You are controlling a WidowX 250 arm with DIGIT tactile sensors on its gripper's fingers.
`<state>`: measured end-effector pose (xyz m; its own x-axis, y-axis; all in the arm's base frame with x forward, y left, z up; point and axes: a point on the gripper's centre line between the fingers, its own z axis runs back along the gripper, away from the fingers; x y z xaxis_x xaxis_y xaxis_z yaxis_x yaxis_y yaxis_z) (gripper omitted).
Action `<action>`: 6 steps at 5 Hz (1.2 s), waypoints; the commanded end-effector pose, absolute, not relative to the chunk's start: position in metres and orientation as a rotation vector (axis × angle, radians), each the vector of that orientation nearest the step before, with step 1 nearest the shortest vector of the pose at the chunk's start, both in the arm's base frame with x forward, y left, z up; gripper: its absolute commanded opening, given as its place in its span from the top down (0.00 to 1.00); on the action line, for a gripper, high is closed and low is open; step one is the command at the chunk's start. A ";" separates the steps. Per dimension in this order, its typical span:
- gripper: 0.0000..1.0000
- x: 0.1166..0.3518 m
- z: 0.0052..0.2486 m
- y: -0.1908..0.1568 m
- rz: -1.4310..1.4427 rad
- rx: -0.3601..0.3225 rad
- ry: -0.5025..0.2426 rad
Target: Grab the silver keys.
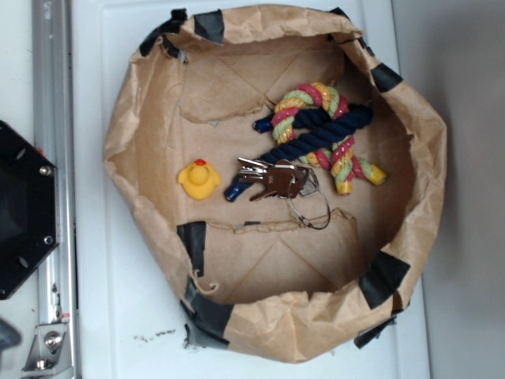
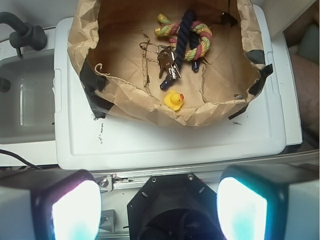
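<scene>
The silver keys (image 1: 272,180) lie flat in the middle of a brown paper bag (image 1: 150,110) rolled down into a bowl; wire rings trail to their right and the dark blue end of the navy rope to their left. In the wrist view the silver keys (image 2: 166,64) sit far ahead, inside the brown paper bag (image 2: 130,97). My gripper (image 2: 159,212) is open, its two fingers (image 2: 75,210) wide apart with nothing between them, hovering well back from the bag over the black robot base (image 2: 172,205). The gripper is out of the exterior view.
A yellow rubber duck (image 1: 198,179) sits just left of the keys. A navy and multicoloured knotted rope (image 1: 323,130) lies right behind them. The bag rests on a white lid (image 2: 165,140). A metal rail (image 1: 52,158) and the black base (image 1: 20,209) are at the left.
</scene>
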<state>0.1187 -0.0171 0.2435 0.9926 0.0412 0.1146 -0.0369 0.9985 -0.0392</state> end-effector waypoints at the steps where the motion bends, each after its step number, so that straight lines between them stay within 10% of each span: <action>1: 0.00 0.119 0.243 -0.017 0.039 -0.037 -0.116; 6: 0.00 0.212 0.200 -0.001 -0.235 -0.016 -0.314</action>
<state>0.2096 -0.0038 0.1908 0.9256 -0.2520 0.2822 0.2585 0.9659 0.0148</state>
